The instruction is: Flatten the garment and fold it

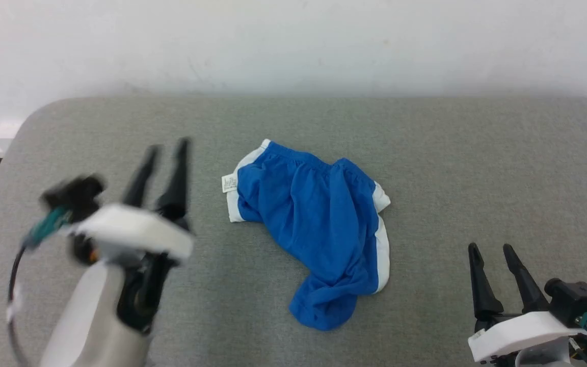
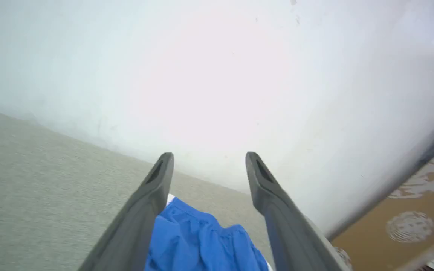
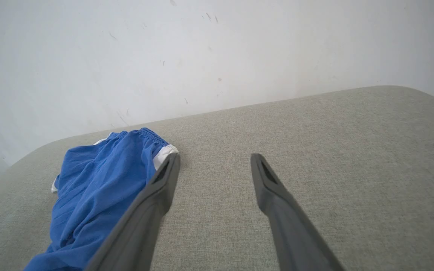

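we see the garment [image 1: 314, 224], a pair of bright blue shorts with white trim, lying crumpled near the middle of the grey padded table [image 1: 451, 153]. its gathered waist lies along the far side. a small white label [image 1: 229, 182] sticks out at its left end, and one leg trails toward us, bunched at its near end. a white stripe runs down its right edge. a pale wall [image 1: 293, 46] rises behind the table.

our left gripper [image 1: 169, 146] hangs above the table, to the left of the shorts. it is blurred in the head view, with its tips about level with the waist and clear of the cloth. in the left wrist view its two dark fingers [image 2: 153, 195] stand well apart and pinch nothing. the blue cloth shows low in the gap between them, lying on the table beyond.

our right gripper [image 1: 490, 248] sits at the lower right, near the table's front edge. it is well apart from the shorts, to the right of the trailing leg and a little nearer to us. its jaws are spread and empty. in the right wrist view the shorts lie off to the left of its fingers, and bare grey fabric fills the gap between them.
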Tool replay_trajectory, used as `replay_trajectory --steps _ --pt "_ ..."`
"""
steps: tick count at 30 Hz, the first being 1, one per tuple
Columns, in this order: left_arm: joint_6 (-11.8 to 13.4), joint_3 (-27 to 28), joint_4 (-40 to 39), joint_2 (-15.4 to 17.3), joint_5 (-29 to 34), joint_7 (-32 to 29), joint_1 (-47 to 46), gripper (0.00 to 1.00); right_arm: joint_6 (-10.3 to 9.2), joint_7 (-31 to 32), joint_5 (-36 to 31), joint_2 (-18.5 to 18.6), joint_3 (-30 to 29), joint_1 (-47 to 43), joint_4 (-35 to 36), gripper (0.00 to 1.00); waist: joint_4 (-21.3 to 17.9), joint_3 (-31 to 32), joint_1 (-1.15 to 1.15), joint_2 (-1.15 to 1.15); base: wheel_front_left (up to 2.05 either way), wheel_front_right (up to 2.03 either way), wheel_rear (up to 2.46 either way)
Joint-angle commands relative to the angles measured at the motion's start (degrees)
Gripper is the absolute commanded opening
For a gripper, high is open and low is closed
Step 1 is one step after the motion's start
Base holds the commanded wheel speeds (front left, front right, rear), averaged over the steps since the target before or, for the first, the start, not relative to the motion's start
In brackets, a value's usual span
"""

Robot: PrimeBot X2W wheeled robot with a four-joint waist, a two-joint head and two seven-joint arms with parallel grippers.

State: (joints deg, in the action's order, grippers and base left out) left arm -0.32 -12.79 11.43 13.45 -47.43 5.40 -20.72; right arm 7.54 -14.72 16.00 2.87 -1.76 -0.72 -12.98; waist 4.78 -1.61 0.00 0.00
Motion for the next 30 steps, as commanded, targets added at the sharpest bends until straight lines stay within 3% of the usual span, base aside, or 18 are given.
replay_trajectory --steps 1,3,8,16,23,30 --pt "1.1 0.3 -0.3 1.1 3.3 3.3 2.3 1.00 -0.05 -0.3 0.4 0.0 0.0 -0.7 0.2 1.00 0.6 0.6 0.00 0.00 0.00 0.00 0.00" --pt "3.2 0.2 -0.3 2.3 8.1 7.3 5.3 1.00 -0.05 -0.3 0.6 0.0 0.2 -0.8 -0.2 1.00 0.9 1.0 0.00 0.00 0.00 0.00 0.00" --pt "7.1 2.4 -4.0 0.8 17.3 9.5 11.7 1.00 -0.05 -0.3 0.3 0.0 0.1 -0.8 -1.9 1.00 2.1 1.1 0.00 0.00 0.00 0.00 0.00" --pt "7.4 4.7 -6.9 -5.5 24.5 9.6 17.8 1.00 -0.05 8.3 0.4 0.0 0.1 7.4 -4.4 1.00 3.0 -2.0 0.00 0.00 0.00 0.00 0.00" --pt "5.7 5.9 -8.0 -8.1 27.7 9.6 16.0 1.00 -0.05 26.4 -5.3 0.0 4.3 24.8 -9.3 1.00 4.6 -7.6 0.00 0.00 0.00 0.00 0.00" --pt "3.8 5.4 -6.8 -9.7 28.4 9.6 12.5 1.00 -0.05 44.5 -14.3 1.4 6.9 38.3 -20.4 1.00 8.8 -13.2 0.00 0.00 0.00 0.00 0.00"
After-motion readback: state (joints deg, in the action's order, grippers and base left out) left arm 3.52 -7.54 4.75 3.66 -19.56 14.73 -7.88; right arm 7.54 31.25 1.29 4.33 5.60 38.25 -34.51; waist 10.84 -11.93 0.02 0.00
